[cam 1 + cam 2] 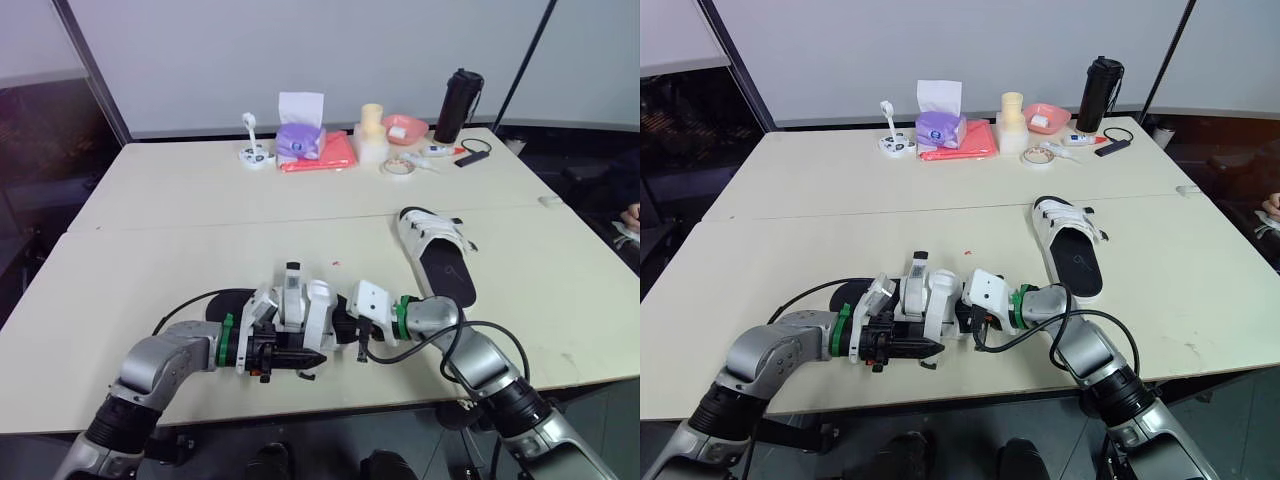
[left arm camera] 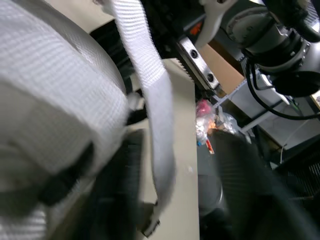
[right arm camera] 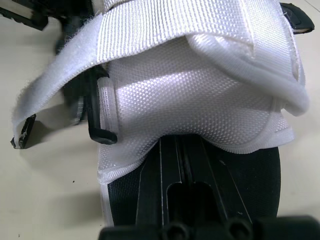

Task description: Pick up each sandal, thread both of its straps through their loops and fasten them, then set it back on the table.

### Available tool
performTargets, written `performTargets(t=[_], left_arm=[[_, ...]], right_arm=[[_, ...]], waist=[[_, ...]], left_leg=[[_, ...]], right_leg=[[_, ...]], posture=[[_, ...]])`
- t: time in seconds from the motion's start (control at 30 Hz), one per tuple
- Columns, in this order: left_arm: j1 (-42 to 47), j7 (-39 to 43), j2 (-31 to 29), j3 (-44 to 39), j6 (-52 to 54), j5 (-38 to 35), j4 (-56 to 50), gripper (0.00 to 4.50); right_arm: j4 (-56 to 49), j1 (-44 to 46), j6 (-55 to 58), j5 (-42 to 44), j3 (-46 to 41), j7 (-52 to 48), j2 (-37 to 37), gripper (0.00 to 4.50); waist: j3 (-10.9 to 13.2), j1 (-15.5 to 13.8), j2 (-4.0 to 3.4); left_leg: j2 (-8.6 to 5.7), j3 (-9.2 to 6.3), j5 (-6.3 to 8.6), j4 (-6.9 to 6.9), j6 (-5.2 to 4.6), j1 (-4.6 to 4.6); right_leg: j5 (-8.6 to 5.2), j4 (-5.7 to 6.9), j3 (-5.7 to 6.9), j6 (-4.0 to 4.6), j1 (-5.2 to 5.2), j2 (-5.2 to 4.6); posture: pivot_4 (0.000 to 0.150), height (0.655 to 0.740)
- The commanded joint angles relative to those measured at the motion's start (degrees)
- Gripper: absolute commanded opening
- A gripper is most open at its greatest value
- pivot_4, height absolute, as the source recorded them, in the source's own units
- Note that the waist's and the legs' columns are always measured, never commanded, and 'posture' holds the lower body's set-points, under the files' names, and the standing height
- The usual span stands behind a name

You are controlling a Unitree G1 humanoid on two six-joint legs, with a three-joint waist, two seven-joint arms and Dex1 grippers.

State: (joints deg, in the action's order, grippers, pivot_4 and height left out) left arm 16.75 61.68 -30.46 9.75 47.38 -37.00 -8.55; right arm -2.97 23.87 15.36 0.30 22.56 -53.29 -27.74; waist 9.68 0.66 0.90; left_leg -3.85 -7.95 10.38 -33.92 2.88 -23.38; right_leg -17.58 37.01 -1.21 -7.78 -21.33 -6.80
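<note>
- Left eye view: spotted white mesh sandal with black sole point(image 1: 300, 300) at near edge of pale beige table point(image 1: 180, 250), wedged between left gripper point(image 1: 298, 358) and right gripper point(image 1: 345, 328), both tight against it. Could not tell grip state of either.
- Logged second white-strapped black-soled sandal point(image 1: 437, 255) flat on table further right, well apart from both arms.
- Noted tall black bottle point(image 1: 458, 105), purple tissue box point(image 1: 298, 138), red folded cloth point(image 1: 325, 155) and pink bowl point(image 1: 405, 127) along far edge, with grey-white wall panels behind.
- Right eye view: read same layout, nothing extra.
- Left wrist view: caught loose white woven strap point(image 2: 155, 100) dangling, dark tip at its end, unfastened. Glimpsed table edge and floor clutter beyond.
- Right wrist view: looked along black sole into mesh upper. Marked black plastic loop point(image 3: 100, 117) at the side, curved white strap end point(image 3: 55, 95) just beside it, seemingly not through.
- Judged step as threading. Best done by pinching strap close to its tip, bracing sole with other arm, feeding tip square into loop, pulling snug, then folding back and pressing flat.
</note>
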Motion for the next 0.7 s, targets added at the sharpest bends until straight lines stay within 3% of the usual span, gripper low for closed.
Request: performTargets(t=[0.03,0.47,0.7], left_arm=[[1.00,-0.89,0.68,-2.31,1.15,-2.24,-0.78,0.02],[7.93,-3.86,1.16,-12.16,14.18,-16.67,-1.01,0.02],[14.83,-4.52,3.83,-9.95,11.01,-12.34,7.81,0.02]], right_arm=[[3.29,-2.12,2.91,-2.27,2.19,-0.05,-0.70,0.00],[3.86,-1.98,2.94,-2.48,2.32,0.12,-0.55,0.00],[4.60,-1.50,2.58,-2.90,2.67,0.41,-0.31,0.00]], waist=[[0.00,0.01,0.00],[0.01,0.04,0.02],[0.01,0.22,0.02]], left_leg=[[0.00,0.00,0.00,0.00,0.00,0.00],[0.01,-0.02,0.01,0.01,0.01,-0.01],[-0.16,0.02,0.01,0.04,0.01,-0.02]], right_leg=[[0.00,-0.01,0.00,0.00,0.00,0.00],[-0.01,-0.03,0.03,0.00,0.00,0.01],[0.01,-0.04,0.04,-0.04,0.01,0.01]], posture=[[0.150,0.7344],[0.150,0.7344],[0.150,0.7344]])
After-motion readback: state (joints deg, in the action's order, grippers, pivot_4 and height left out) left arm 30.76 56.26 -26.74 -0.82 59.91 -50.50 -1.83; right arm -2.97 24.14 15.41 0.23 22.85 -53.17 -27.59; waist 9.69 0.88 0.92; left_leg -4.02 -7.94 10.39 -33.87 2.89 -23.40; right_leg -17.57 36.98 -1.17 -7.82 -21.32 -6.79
